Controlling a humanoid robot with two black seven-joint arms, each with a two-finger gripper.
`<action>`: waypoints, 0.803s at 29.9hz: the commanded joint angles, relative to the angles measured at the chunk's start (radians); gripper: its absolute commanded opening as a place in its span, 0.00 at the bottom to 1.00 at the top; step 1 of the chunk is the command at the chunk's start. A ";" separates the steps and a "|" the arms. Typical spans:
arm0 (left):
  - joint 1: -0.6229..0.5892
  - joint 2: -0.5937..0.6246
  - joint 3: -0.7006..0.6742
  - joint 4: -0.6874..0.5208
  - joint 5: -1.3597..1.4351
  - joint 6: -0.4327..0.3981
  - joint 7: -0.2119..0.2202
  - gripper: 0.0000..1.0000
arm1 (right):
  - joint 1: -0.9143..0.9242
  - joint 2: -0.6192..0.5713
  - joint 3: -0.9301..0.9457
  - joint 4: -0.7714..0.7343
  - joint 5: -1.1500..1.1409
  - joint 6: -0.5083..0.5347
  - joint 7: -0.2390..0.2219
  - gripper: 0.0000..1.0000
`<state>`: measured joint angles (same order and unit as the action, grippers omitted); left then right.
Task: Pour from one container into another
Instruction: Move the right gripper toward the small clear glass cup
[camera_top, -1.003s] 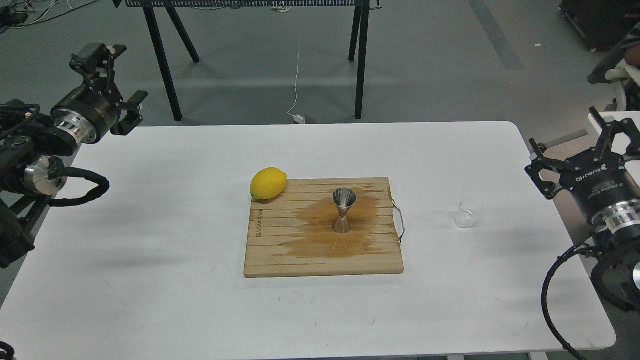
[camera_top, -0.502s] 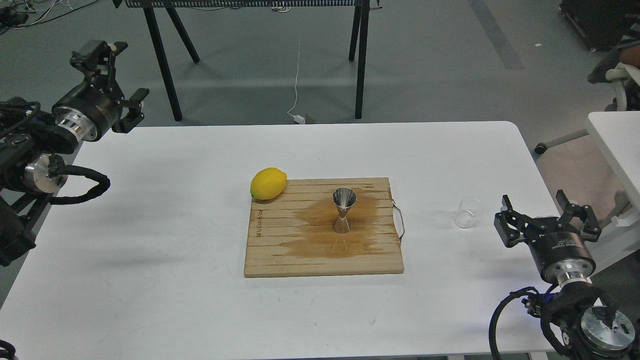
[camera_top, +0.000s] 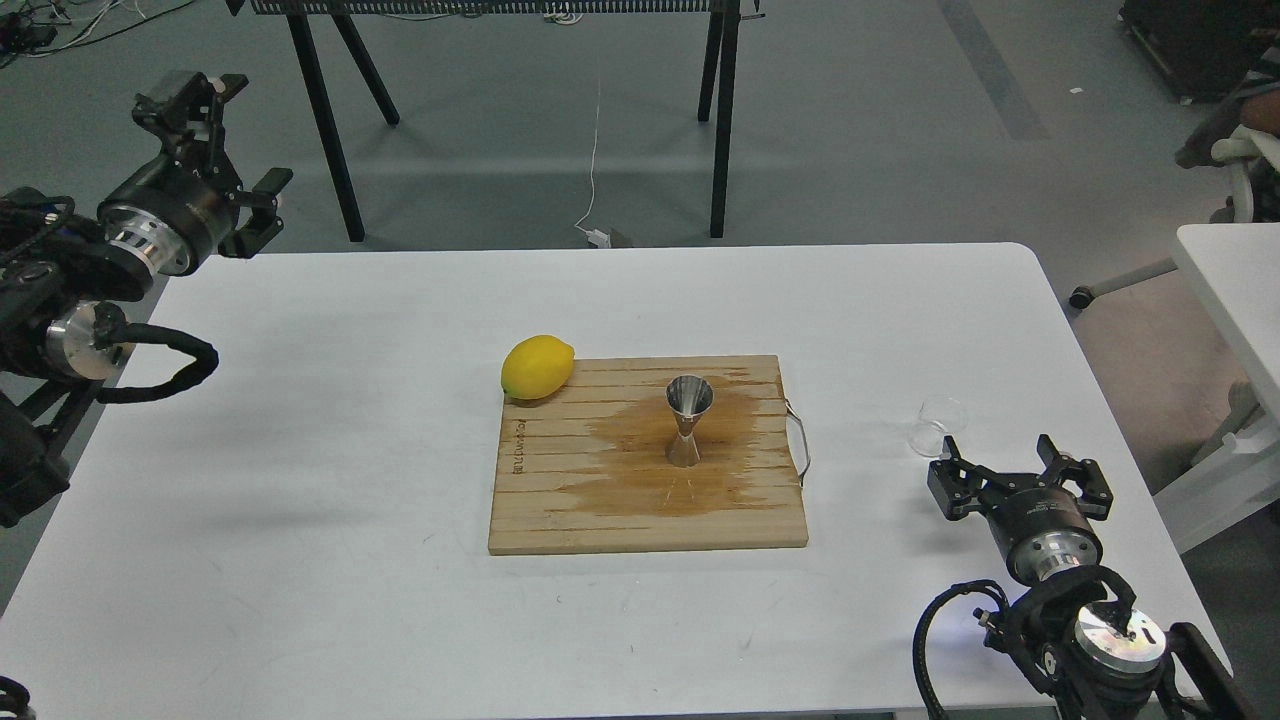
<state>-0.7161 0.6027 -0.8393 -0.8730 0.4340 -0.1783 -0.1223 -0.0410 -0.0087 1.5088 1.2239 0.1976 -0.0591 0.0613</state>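
The small clear glass cup (camera_top: 937, 425) rests on the white table, right of the wooden board; it stands upright. The steel hourglass jigger (camera_top: 688, 421) stands upright in the middle of the board (camera_top: 560, 500), on a dark wet stain. My right gripper (camera_top: 1003, 462) sits low over the table just in front of the cup, fingers spread wide and open, nothing between them. My left gripper (camera_top: 243, 135) hangs open above the table's far left corner, far from both things.
A yellow lemon (camera_top: 537, 367) lies at the board's far left corner. The board has a metal handle (camera_top: 799, 445) on its right side. A black-legged stand (camera_top: 720, 110) is behind the table, and another white table (camera_top: 1235, 290) is at the right.
My right arm has dropped from high at the right edge and swung left, so its gripper now sits just in front of the cup. The left gripper shifted slightly up and left.
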 joint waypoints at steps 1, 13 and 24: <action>-0.003 -0.003 -0.001 0.000 0.000 0.028 0.000 0.99 | 0.050 0.003 -0.027 -0.055 -0.001 -0.016 -0.001 0.99; -0.016 -0.001 -0.001 0.000 0.000 0.031 0.000 0.99 | 0.151 0.009 -0.093 -0.222 -0.001 -0.008 -0.001 0.99; -0.017 0.006 -0.001 0.000 0.000 0.031 0.000 0.99 | 0.185 0.009 -0.098 -0.264 -0.001 0.004 -0.001 0.95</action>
<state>-0.7330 0.6060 -0.8408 -0.8728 0.4341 -0.1472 -0.1227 0.1359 0.0000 1.4113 0.9726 0.1963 -0.0591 0.0598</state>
